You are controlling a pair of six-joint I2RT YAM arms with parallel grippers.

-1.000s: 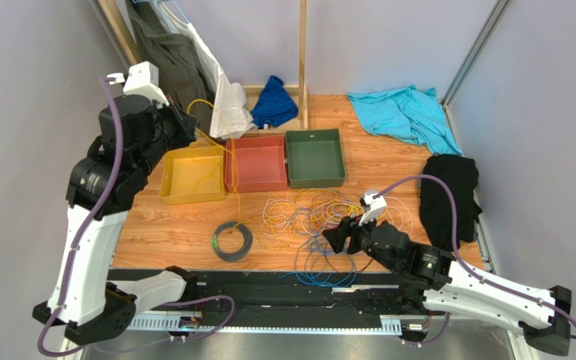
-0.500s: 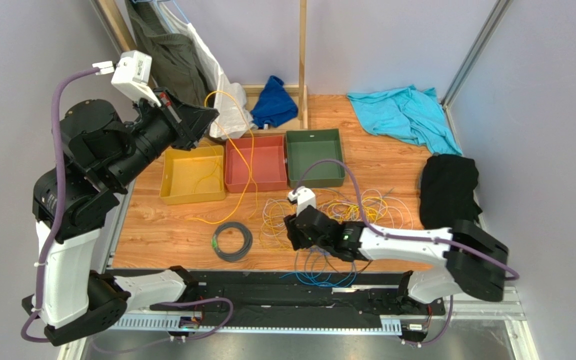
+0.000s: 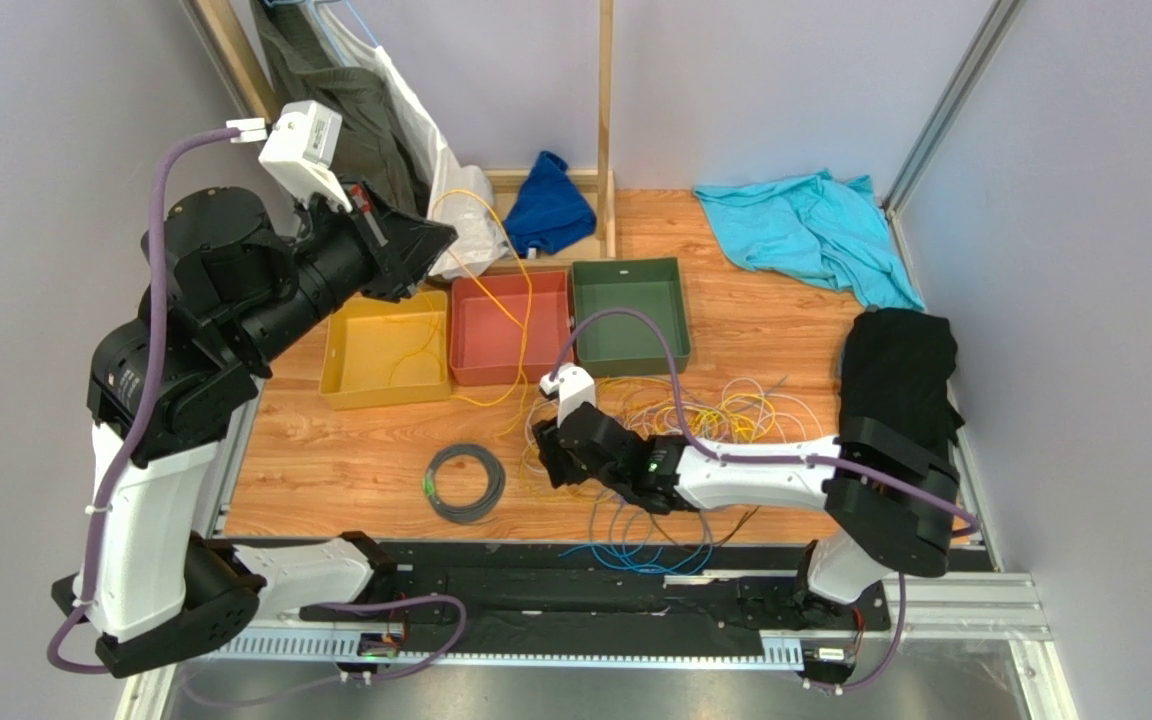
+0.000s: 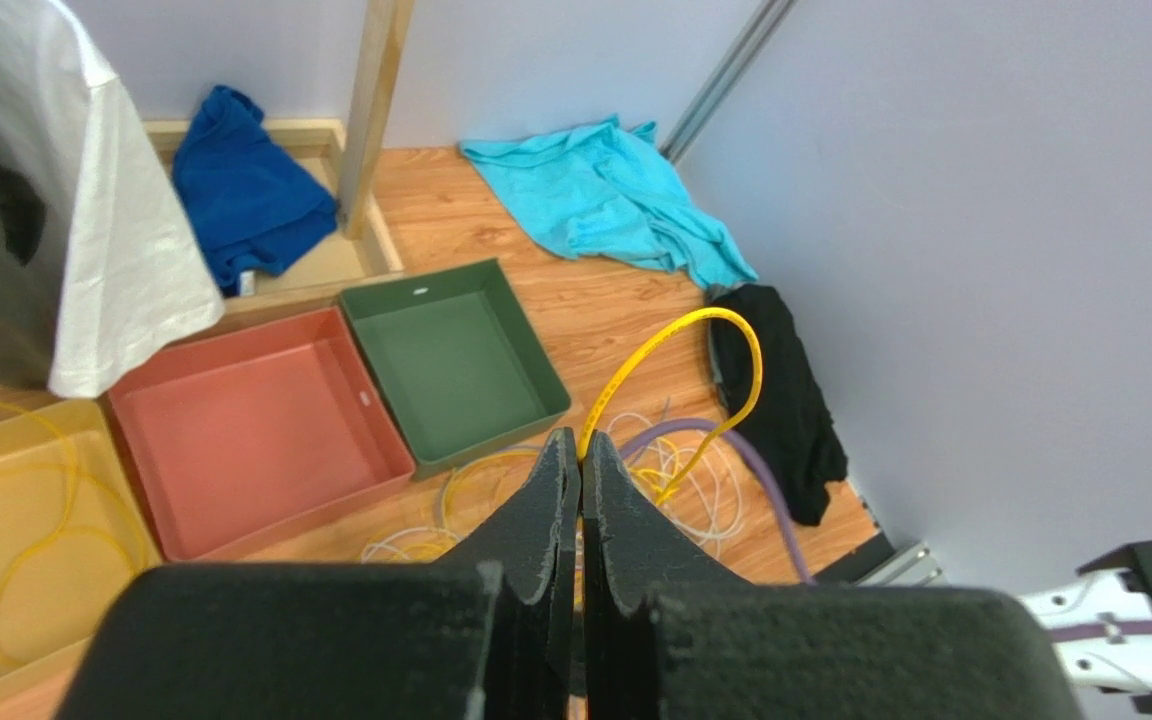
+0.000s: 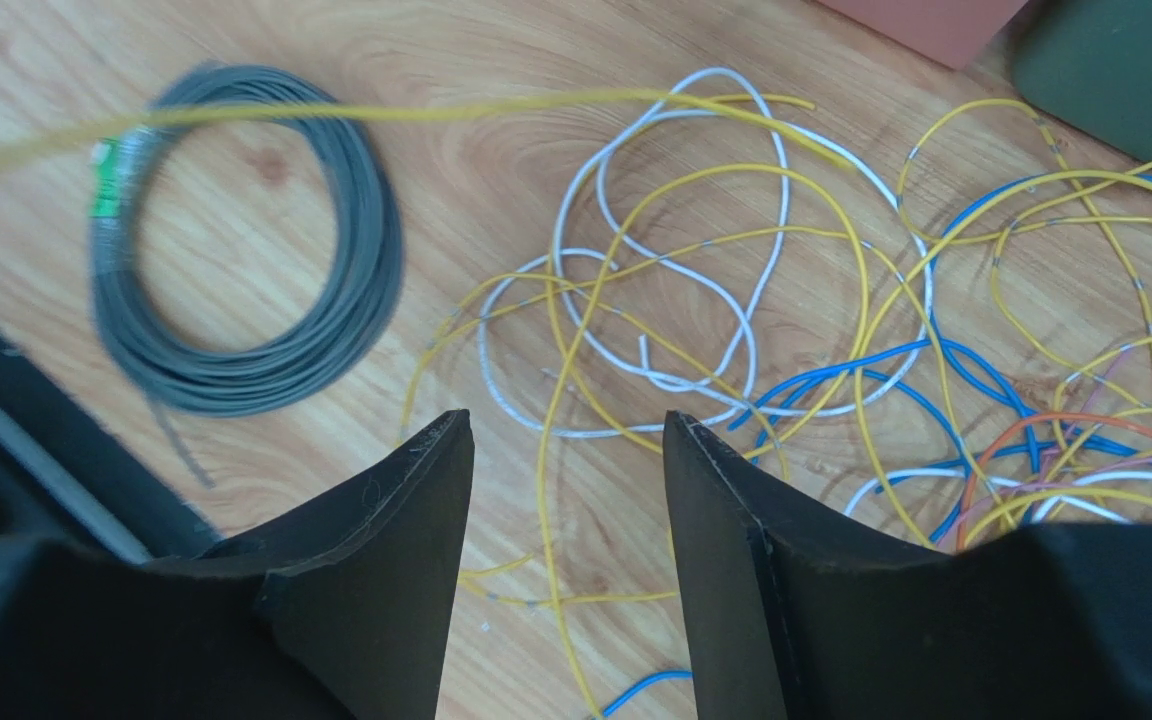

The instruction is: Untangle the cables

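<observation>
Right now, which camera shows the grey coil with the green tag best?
Right wrist: the coil lies close and whole, green tag clear. The top view shows it whole but small; the left wrist view does not show it.

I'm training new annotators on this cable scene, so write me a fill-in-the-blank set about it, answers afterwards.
The cable pinched in the left pincer is ____.
The right pincer hangs ____ above the tangled cables.
The tray between the yellow tray and the green tray is ____.
The tag on the grey coil is ____.
Missing words: yellow; open; red; green.
</observation>
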